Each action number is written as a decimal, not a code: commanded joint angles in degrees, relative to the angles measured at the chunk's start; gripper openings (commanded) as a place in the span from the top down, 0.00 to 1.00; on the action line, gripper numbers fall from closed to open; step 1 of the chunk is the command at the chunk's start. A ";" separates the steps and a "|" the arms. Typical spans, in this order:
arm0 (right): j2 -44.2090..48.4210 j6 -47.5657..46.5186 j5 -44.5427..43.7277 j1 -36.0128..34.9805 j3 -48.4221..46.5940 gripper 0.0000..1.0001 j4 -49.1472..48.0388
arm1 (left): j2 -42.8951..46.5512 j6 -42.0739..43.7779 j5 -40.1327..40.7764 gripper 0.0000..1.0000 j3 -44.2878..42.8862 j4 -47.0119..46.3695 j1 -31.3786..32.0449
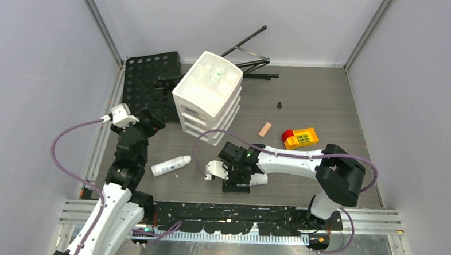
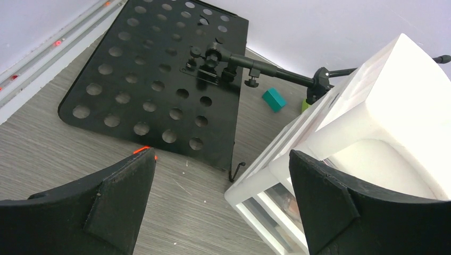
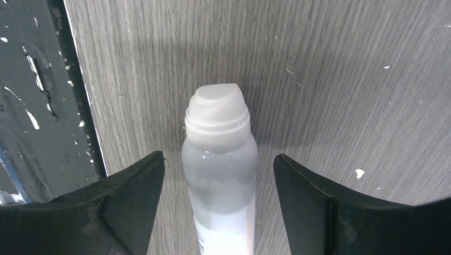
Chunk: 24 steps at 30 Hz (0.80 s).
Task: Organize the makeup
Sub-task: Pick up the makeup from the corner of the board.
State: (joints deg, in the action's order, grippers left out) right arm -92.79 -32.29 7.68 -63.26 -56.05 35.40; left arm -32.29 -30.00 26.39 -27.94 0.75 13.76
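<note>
A white bottle [image 3: 220,180] lies flat on the table, its cap [image 3: 218,114] pointing away in the right wrist view. My right gripper [image 3: 218,155] is low over it and open, one finger on each side with a gap to each. From above, the right gripper [image 1: 236,184] hides most of this bottle [image 1: 259,179]. A second white bottle [image 1: 171,166] lies to the left, between the arms. My left gripper [image 2: 222,154] is open and holds nothing, above the table by a corner of the white drawer unit [image 2: 372,106]. In the top view the left gripper [image 1: 153,122] is left of the drawer unit [image 1: 207,95].
A red-and-yellow block [image 1: 300,138] and a small tan wooden block [image 1: 265,129] lie right of the drawers. A small black piece [image 1: 280,104] stands behind them. A black perforated plate [image 1: 150,81] with a folded stand [image 1: 249,54] lies at the back. A teal block [image 2: 274,99] sits behind the drawers.
</note>
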 commanded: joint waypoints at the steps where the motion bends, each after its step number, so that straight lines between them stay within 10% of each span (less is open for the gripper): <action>1: -1.29 -2.34 -0.79 -0.38 -2.01 0.21 -1.76 | -0.58 0.13 1.30 0.02 0.06 -1.59 0.13; 15: -8.26 -6.28 -1.35 -0.56 -8.08 0.23 6.46 | -1.96 0.55 0.43 0.02 -0.62 -1.61 0.13; 24: -10.17 -6.60 -3.21 -0.62 -9.30 0.49 7.93 | -1.63 0.65 0.44 0.02 -0.47 -1.61 0.13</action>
State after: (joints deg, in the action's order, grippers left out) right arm -102.15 -37.65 6.09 -63.61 -63.99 42.63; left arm -34.37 -29.76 26.35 -27.94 0.75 13.76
